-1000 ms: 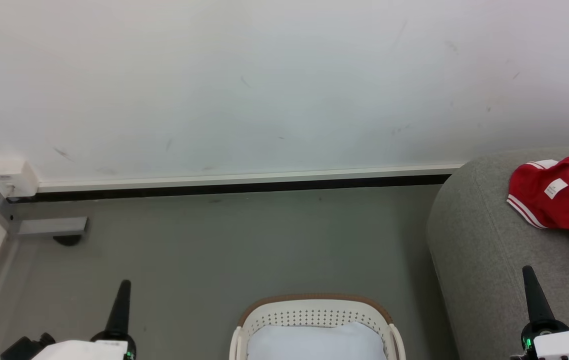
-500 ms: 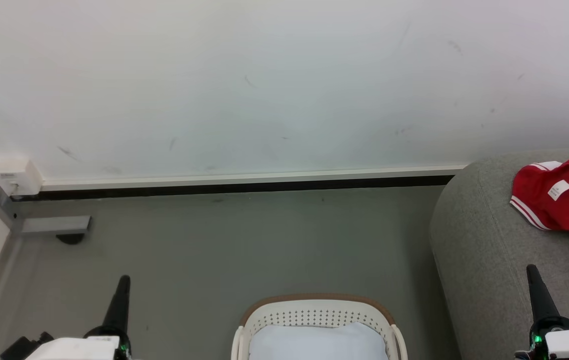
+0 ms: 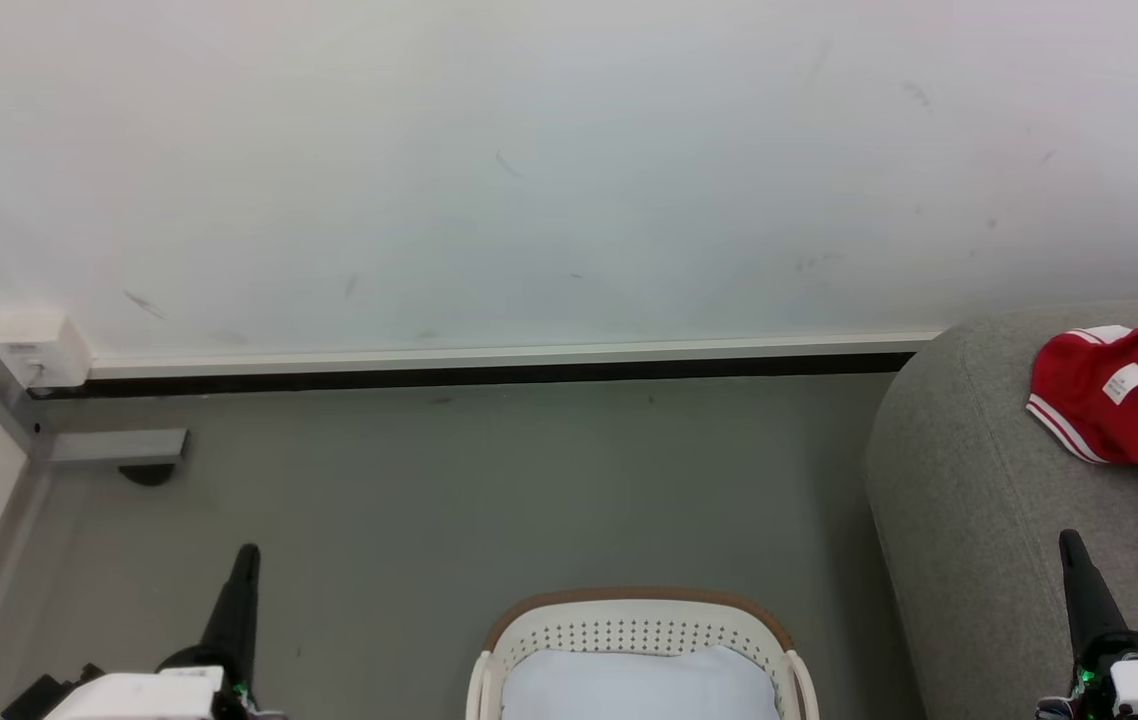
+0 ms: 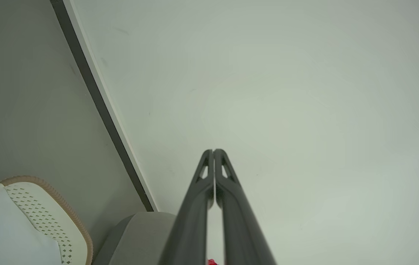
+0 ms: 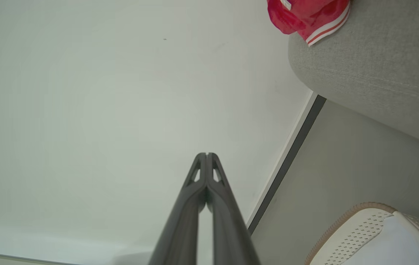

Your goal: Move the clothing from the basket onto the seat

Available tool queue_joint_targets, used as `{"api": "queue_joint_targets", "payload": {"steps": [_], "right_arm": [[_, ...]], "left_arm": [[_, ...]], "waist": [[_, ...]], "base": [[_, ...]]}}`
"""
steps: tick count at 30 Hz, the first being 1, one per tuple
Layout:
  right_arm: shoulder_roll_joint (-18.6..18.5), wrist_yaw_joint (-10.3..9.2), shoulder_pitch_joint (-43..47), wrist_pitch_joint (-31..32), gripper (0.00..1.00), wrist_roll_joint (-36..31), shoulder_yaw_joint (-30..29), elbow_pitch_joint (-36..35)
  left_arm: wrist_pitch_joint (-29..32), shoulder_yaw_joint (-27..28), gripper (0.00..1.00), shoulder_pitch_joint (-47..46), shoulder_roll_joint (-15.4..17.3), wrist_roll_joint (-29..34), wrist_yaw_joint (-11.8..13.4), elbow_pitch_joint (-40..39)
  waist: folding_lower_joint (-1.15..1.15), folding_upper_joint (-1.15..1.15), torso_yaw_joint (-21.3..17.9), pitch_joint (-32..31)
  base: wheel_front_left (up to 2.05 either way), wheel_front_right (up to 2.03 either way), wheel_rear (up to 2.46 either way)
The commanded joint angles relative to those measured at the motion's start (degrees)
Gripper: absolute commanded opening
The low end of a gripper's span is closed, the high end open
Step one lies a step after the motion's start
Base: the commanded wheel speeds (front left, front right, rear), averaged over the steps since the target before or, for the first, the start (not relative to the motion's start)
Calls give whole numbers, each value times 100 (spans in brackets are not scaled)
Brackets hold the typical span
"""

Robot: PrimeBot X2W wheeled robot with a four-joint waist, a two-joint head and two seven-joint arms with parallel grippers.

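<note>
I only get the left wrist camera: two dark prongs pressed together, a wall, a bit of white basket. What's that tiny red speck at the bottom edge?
Observer: A red garment with white-striped trim, lying on the grey seat.
Operator: Where's the other arm?
Observer: The right gripper is shut and empty, showing against the seat at the head view's lower right.
Operator: And the basket?
Observer: The basket stands on the floor between the left gripper and the right one, apart from the seat.
</note>
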Motion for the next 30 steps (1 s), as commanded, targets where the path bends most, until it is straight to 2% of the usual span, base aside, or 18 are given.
{"api": "queue_joint_targets", "payload": {"steps": [1, 20, 30], "right_arm": [[6, -10, -90, 33, 0, 141, -47, 5], [40, -12, -105, 231, 0, 808, -192, 29], [44, -12, -97, 233, 0, 801, -202, 29]], "left_arm": [[38, 33, 0, -85, 53, -148, -32, -21], [236, 79, 0, -130, 56, -862, -44, -7], [243, 78, 0, -126, 55, -867, -44, -6]], "waist": [[0, 0, 5, 0], [0, 0, 65, -4], [0, 0, 67, -4]], "base": [[0, 0, 0], [0, 0, 0], [0, 0, 0]]}}
